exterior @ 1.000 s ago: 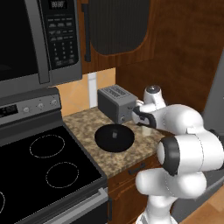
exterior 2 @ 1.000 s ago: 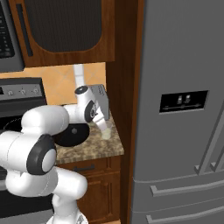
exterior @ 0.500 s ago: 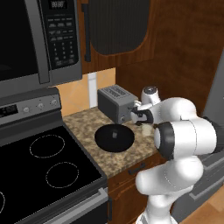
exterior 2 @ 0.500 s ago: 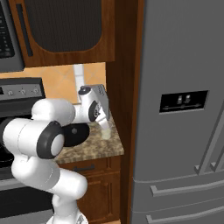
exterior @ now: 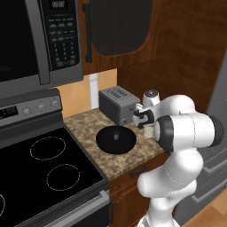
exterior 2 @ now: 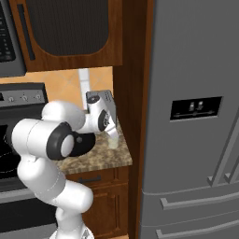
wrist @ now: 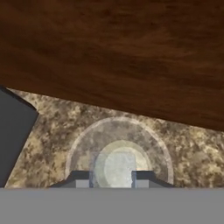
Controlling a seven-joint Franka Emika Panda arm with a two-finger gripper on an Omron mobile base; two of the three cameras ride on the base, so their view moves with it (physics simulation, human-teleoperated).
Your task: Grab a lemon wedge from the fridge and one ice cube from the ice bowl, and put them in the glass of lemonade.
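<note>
Pale lemonade fills the glass of lemonade (wrist: 119, 151), standing on the counter (wrist: 52, 127) beside the toaster (exterior: 117, 104), directly under our gripper (wrist: 111, 178). We judge it fragile, slippery and spillable, best gripped around its wall. Whether the narrowly parted jaws carry anything, we cannot tell.

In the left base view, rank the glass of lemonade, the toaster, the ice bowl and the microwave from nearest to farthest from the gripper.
1. Glass of lemonade, just below the gripper.
2. Toaster, beside it, toward the wall.
3. Ice bowl, on the counter toward the stove.
4. Microwave, up above the stove.
</note>
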